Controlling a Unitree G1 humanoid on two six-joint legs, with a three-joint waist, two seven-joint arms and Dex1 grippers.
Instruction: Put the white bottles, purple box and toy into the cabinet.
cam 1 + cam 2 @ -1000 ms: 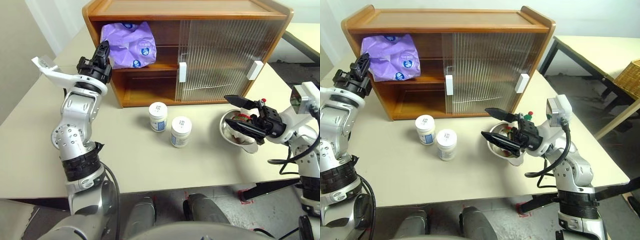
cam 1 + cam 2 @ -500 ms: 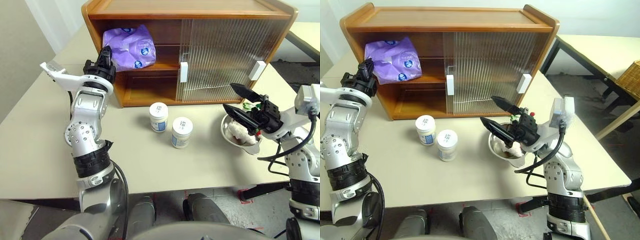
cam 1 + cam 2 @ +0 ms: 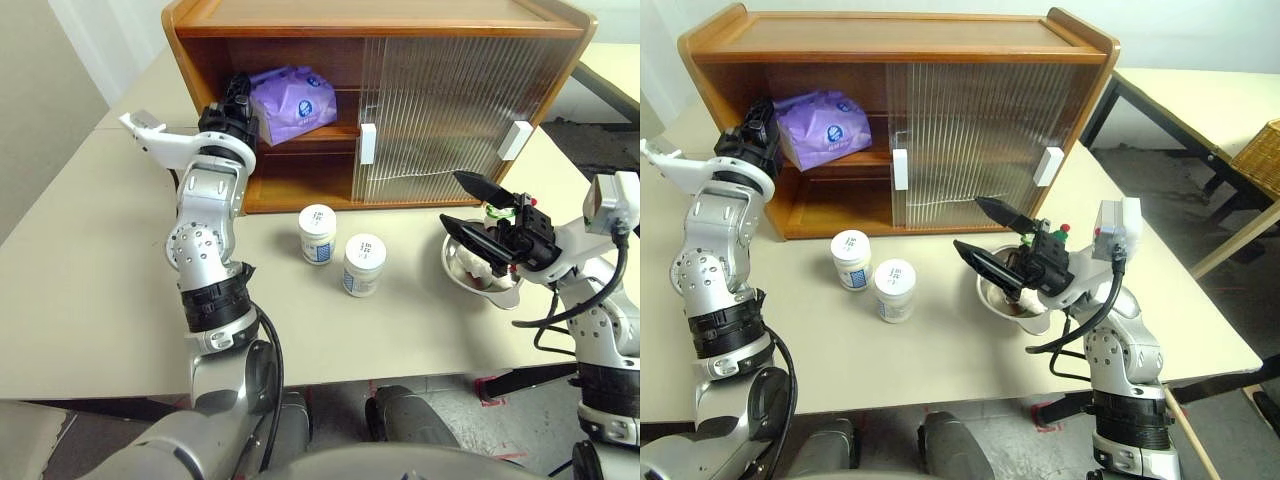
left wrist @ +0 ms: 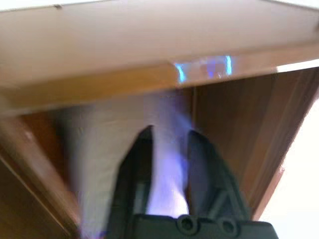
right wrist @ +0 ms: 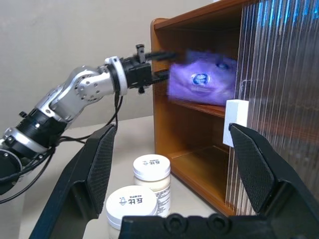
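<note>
While the left gripper [image 3: 238, 98], its jaws parted around the soft, light purple box [image 3: 294, 100] on the cabinet [image 3: 400, 20]'s upper shelf, reaches in, 2 rigid white bottles [image 3: 340, 248] await lid grasps beside the wide-open right gripper [image 3: 467, 206].

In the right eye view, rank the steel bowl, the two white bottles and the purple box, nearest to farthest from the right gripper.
From the right gripper:
1. Steel bowl, just below it.
2. White bottle, the one nearer the bowl.
3. White bottle, nearer the cabinet.
4. Purple box, on the upper shelf.
</note>
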